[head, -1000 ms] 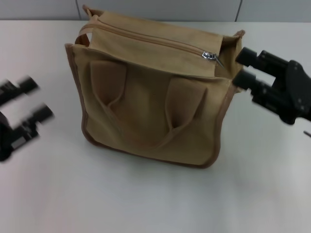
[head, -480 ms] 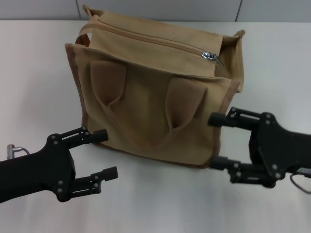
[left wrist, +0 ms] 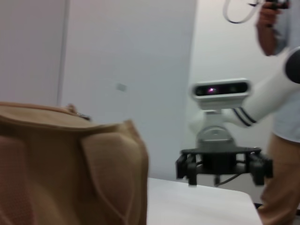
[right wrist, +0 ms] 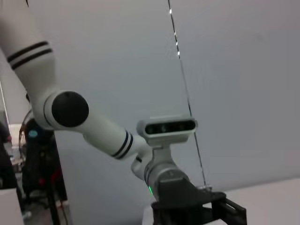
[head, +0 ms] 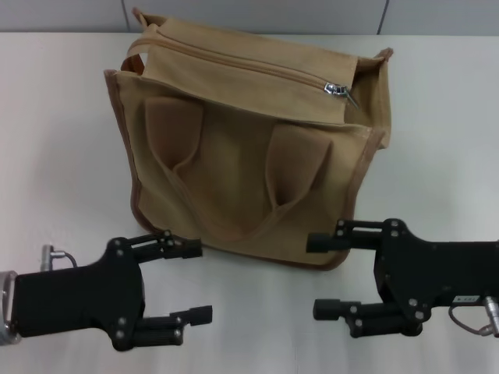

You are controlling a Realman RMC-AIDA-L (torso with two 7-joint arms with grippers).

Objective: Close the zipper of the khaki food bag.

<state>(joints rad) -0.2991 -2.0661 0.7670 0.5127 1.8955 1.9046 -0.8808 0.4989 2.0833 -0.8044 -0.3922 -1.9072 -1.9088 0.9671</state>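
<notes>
Sitting low near the table [head: 62, 117], both grippers, left [head: 191, 282] and right [head: 320, 274], jaws wide, empty; bag [head: 242, 171] just beyond the fingertips, zipper [head: 337, 89] pull far off.

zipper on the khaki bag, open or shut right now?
Shut. The zipper has its silver pull tab at the right end of the khaki food bag; both grippers sit near, off the bag.

Left gripper [head: 187, 282] and right gripper [head: 321, 274] — both low in front, fingers spread, facing each other
</notes>
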